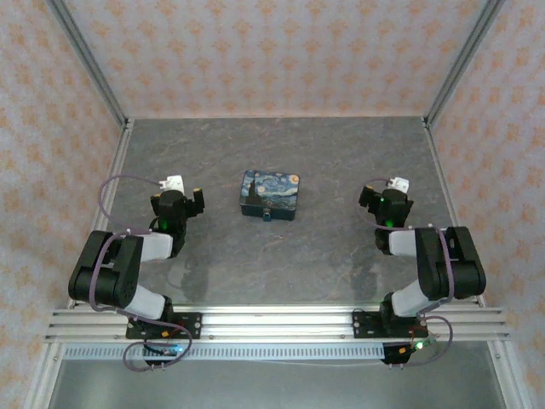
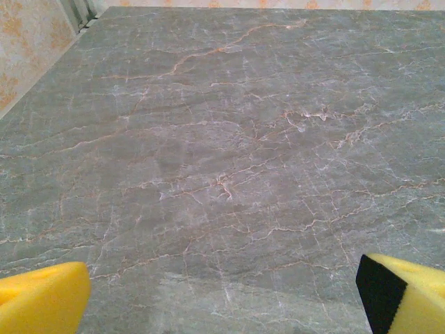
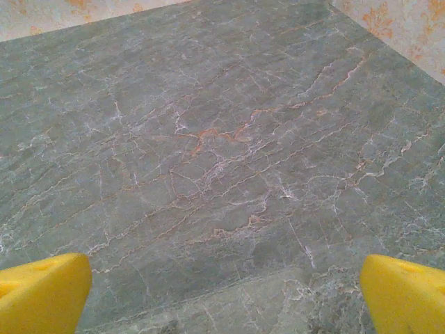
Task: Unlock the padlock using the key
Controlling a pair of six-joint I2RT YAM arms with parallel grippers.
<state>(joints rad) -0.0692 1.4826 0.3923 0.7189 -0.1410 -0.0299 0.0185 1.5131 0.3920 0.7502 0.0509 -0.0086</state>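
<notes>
Padlock [image 1: 267,214], tiny and teal, lies centre frame at the lower edge of the starry-night box [image 1: 270,193] on the worktop [image 1: 281,264]. Both arms' jaws hang released, empty, well apart from it. We should steady its body before keying.

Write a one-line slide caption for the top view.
Open left gripper and right gripper flank a box, padlock at its near edge.

The table [image 1: 341,256] around the box [image 1: 270,192] looks like smooth grey veined stone with a faint sheen. The box is possibly glossy print. The left fingertips [image 2: 42,299] are matt yellow foam.
</notes>
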